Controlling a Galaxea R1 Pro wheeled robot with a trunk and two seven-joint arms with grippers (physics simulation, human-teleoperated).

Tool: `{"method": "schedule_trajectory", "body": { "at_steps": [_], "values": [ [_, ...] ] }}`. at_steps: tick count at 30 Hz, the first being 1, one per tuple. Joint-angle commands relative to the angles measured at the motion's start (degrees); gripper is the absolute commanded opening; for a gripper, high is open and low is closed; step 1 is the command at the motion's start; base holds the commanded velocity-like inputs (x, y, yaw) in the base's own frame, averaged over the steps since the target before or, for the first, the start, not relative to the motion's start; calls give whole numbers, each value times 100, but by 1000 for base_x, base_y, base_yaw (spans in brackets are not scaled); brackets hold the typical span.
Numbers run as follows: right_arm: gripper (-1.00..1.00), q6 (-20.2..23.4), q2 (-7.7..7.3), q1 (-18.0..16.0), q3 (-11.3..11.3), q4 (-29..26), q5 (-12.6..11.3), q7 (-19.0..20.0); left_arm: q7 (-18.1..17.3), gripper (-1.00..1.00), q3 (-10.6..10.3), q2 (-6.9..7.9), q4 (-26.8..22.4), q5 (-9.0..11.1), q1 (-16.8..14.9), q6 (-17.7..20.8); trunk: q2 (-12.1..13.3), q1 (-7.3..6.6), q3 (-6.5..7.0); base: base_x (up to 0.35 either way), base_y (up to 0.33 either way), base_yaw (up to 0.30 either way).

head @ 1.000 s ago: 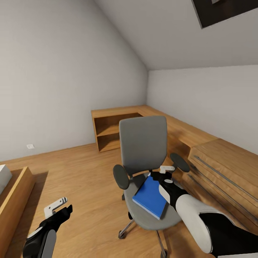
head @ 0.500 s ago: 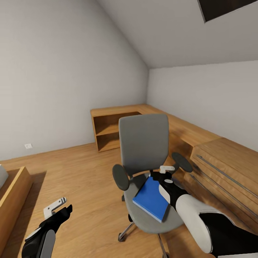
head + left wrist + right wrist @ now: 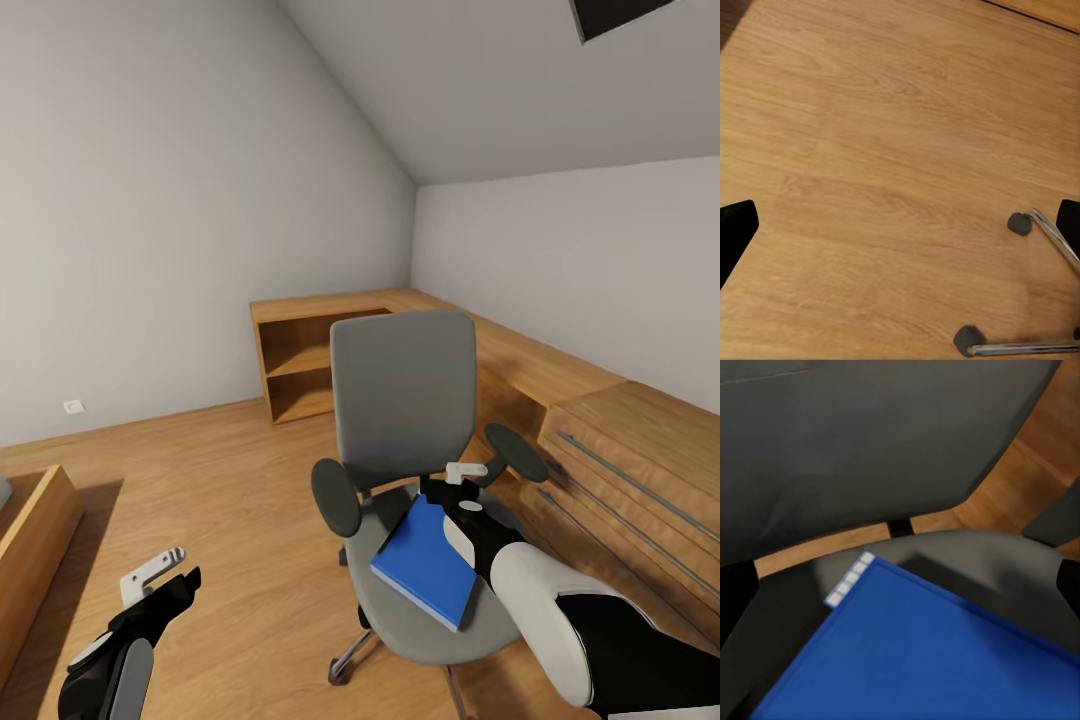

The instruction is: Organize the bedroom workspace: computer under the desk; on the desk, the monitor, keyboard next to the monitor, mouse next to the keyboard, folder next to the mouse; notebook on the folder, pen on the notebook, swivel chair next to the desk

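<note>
No text, label, brand, number or sign can be read: the blue folder (image 3: pixel 425 563), grey swivel chair (image 3: pixel 403 400), wooden cabinets (image 3: pixel 620 450) and walls carry no legible marking.

The grey padded swivel chair (image 3: pixel 405 470) stands on the light wood plank floor (image 3: pixel 240 480), its back toward the far corner. The flat bright blue rectangular folder (image 3: pixel 428 561) lies on its seat, toward the right. The right gripper (image 3: pixel 452 482) hangs over the folder's far edge, just before the chair back. The left gripper (image 3: pixel 160 582) hangs over bare floor, near and left of the chair. A wooden open shelf unit (image 3: pixel 300 365) stands behind the chair against the far wall. A wooden drawer chest (image 3: pixel 640 480) stands to the chair's right.
</note>
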Motion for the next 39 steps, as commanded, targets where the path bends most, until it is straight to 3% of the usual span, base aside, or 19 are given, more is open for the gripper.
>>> {"method": "schedule_trajectory", "body": {
  "at_steps": [1, 20, 39],
  "values": [
    [100, -21, 0, -5, -6, 7, 2, -16, 39, 100, 6, -3, -12, 61, -4, 23, -44, 22, -24, 23, 0, 0],
    [100, -21, -2, -5, 3, 7, 9, -11, 39, 100, 28, 6, -87, 57, -4, 27, -806, 440, -365, 36, 0, 0],
    [100, 190, 7, -5, 5, 7, 10, -17, 39, 100, 16, 5, -108, 20, -4, 27, -806, 440, -365, 130, 0, 0]
  ]
}}
